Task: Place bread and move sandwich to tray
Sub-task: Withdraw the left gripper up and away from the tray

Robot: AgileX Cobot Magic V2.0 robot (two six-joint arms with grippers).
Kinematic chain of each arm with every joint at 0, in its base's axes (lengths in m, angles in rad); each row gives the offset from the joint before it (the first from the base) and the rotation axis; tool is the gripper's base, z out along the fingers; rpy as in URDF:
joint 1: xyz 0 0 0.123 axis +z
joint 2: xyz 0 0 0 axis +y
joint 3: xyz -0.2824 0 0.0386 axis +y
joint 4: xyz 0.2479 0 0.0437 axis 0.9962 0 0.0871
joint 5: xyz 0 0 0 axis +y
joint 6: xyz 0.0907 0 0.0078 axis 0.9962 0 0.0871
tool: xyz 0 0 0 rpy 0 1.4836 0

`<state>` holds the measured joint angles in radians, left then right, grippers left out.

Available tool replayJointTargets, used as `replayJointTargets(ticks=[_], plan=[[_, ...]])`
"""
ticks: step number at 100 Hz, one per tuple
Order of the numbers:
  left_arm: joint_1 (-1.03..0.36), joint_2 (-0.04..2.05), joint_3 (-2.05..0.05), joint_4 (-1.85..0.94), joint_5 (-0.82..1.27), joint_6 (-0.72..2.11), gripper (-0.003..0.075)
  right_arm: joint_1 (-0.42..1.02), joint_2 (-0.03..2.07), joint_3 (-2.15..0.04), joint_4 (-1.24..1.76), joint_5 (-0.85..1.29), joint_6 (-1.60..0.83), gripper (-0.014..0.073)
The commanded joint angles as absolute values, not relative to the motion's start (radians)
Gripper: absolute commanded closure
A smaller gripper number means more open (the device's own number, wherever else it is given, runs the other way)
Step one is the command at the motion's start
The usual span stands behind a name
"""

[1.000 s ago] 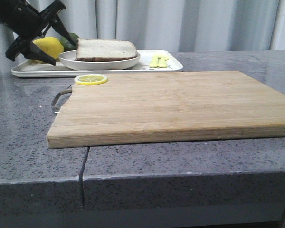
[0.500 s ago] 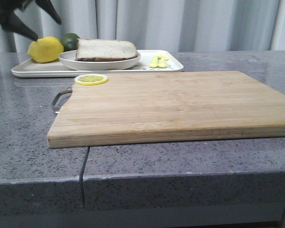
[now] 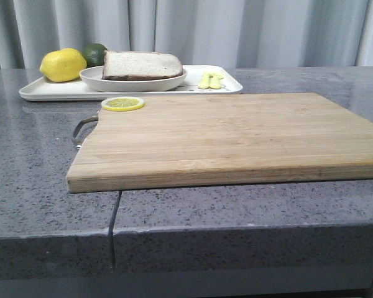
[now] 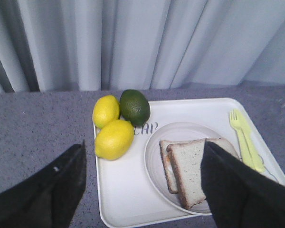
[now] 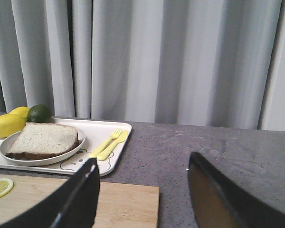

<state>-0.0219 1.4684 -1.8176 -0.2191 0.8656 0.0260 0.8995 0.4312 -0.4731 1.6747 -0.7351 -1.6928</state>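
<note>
Left gripper (image 4: 142, 190): fingers spread wide, nothing held, moving up and away from tray (image 4: 126, 209). Right gripper (image 5: 142, 199): fingers likewise apart, empty, above far edge of cutting board (image 3: 236, 133). Bread (image 4: 190, 173): two slices overlapping on round plate (image 4: 154, 142) (plate sits on tray, beside lemons (image 4: 113, 138) and lime (image 4: 135, 107)). Risk, as judged: pinching top slice may drag lower one or tip plate, since slices overlap. Lemon slice (image 3: 123, 103) on board corner may get bumped.
</note>
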Motion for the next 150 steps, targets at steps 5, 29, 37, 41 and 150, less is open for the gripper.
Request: replayJointTargets(ticks=[5, 29, 37, 41, 150], plan=[[-0.052, 1.221, -1.573, -0.229, 0.64, 0.056, 0.0245, 0.895, 0.433, -0.498, 1.625, -0.727, -1.698, 0.0169], [-0.124, 0.702, -0.924, -0.229, 0.227, 0.071, 0.0246, 0.895, 0.433, -0.498, 1.625, -0.727, -1.698, 0.0169], [-0.137, 0.508, -0.758, -0.229, 0.136, 0.07, 0.0247, 0.895, 0.433, -0.498, 1.625, -0.727, -1.698, 0.0169], [-0.139, 0.431, -0.69, -0.229, 0.13, 0.07, 0.0253, 0.895, 0.433, -0.498, 1.625, -0.727, -1.698, 0.0169], [-0.135, 0.041, -0.47, -0.225, 0.355, 0.056, 0.0635, 0.895, 0.433, -0.498, 1.628, -0.724, -1.698, 0.0179]])
